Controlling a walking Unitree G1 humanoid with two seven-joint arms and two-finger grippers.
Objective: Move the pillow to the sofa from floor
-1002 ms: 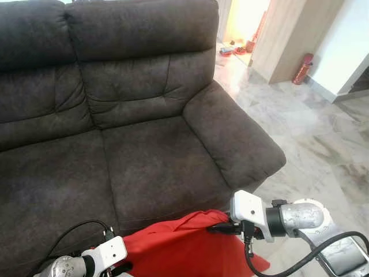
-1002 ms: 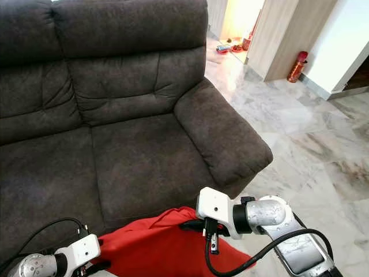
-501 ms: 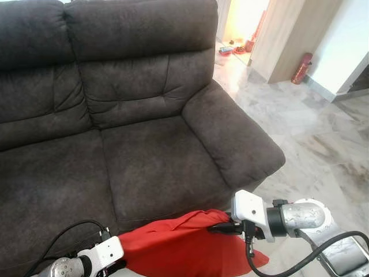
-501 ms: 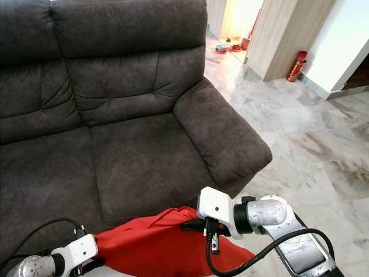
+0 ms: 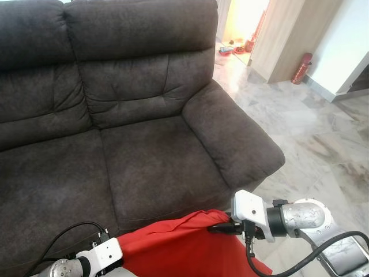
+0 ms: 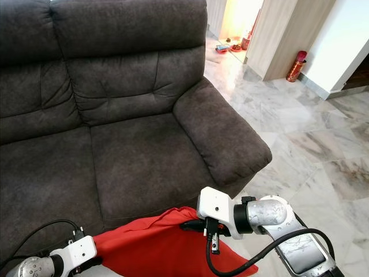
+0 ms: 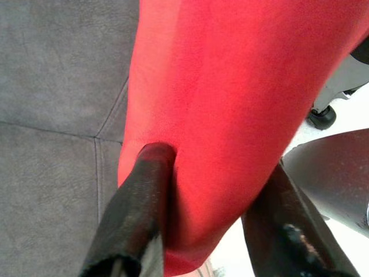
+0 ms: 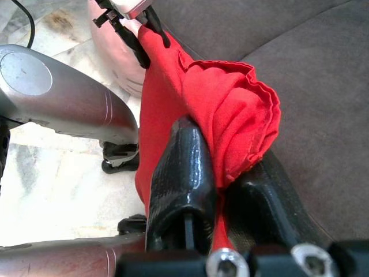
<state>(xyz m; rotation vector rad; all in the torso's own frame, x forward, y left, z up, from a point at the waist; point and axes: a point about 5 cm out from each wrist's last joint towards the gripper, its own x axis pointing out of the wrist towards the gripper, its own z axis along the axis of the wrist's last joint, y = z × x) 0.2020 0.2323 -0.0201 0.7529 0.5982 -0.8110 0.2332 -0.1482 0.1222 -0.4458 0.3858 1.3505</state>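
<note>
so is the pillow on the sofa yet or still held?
Held, not on the sofa. The red pillow hangs before the seat edge, pinched by the left pincer and right pincer.

Left gripper (image 7: 213,190) is being lowered slightly. Pillow (image 5: 184,248) on that side is being dropped with it.

You have a red pillow (image 6: 155,245) of smooth, thin matt cloth, creased where it bunches. The sofa (image 5: 144,156) wears a dark, napped fabric, suede-like and dull. The floor (image 6: 323,156) is polished marble-look tile, glossy with veins. The right gripper (image 8: 222,202) has black fingers (image 8: 181,173) with a slight sheen, possibly hard plastic. The arm (image 5: 302,216) shell is brushed silver metal.
</note>
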